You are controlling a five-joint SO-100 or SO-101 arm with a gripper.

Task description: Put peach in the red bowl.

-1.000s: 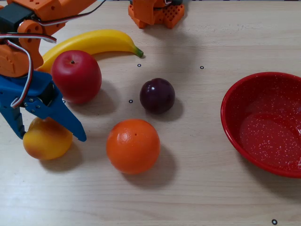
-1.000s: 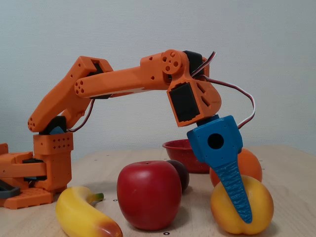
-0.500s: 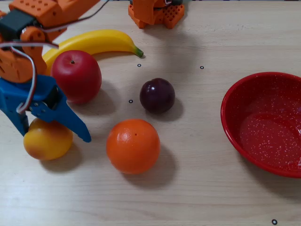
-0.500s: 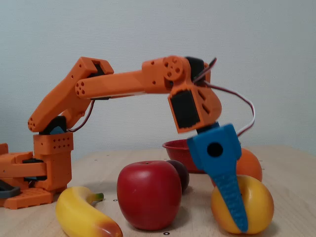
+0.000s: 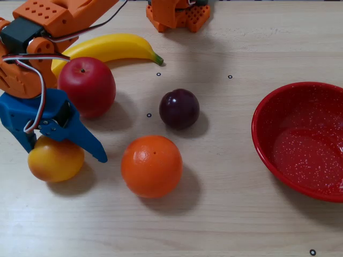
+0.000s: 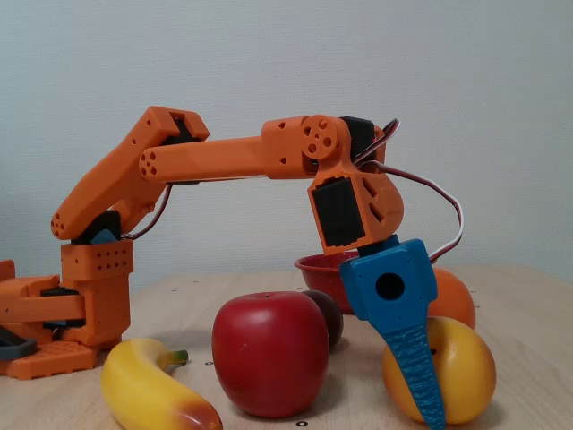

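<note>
Gripper (image 5: pixel 53 152) jaws straddle the peach (image 5: pixel 55 159) apart, not yet clamped, at the bench's (image 5: pixel 225 225) left in a fixed view, so closing squarely across its middle and lifting clear of the orange (image 5: pixel 151 166) should suit carrying to the red bowl (image 5: pixel 262 139).

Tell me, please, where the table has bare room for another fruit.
Bare table lies between the plum and the red bowl, and along the near edge below the orange. It is crowded left, where apple, banana, peach and hand cluster.
</note>
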